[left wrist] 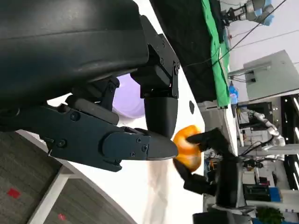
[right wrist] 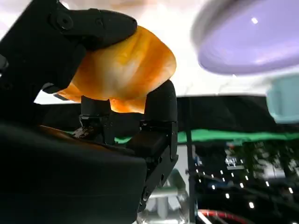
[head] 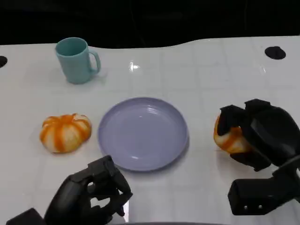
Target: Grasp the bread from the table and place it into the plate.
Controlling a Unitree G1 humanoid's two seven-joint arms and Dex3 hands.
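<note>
Right now the right hand [head: 262, 136] has its black fingers wrapped around an orange-and-white bread roll [head: 229, 138] at the right side of the head view, just beyond the rim of the lavender plate [head: 143, 133] that sits in the middle of the frame. The right wrist view shows why the hold looks secure: one finger lies over the top of the roll [right wrist: 124, 70] while two others press up from beneath, so the soft loaf is cradled rather than squeezed flat. Whether it has cleared the white table [head: 201, 70] I cannot tell; in the head view it looks at or just above the surface. I'd judge the grasp made and the carry across to the plate yet to come.

A second roll [head: 65, 132], shaped like a small pumpkin, lies untouched at the left of the frame, beside the plate's other edge, and a teal mug [head: 75, 60] stands at the upper left, well apart from everything else.

At the lower left the left hand [head: 93, 194] hangs near the plate's near rim, fingers curled inward with nothing in them. From its own wrist camera the fingertips [left wrist: 161, 147] point toward the far roll [left wrist: 189, 149] and the hand holding it, but they touch nothing.
</note>
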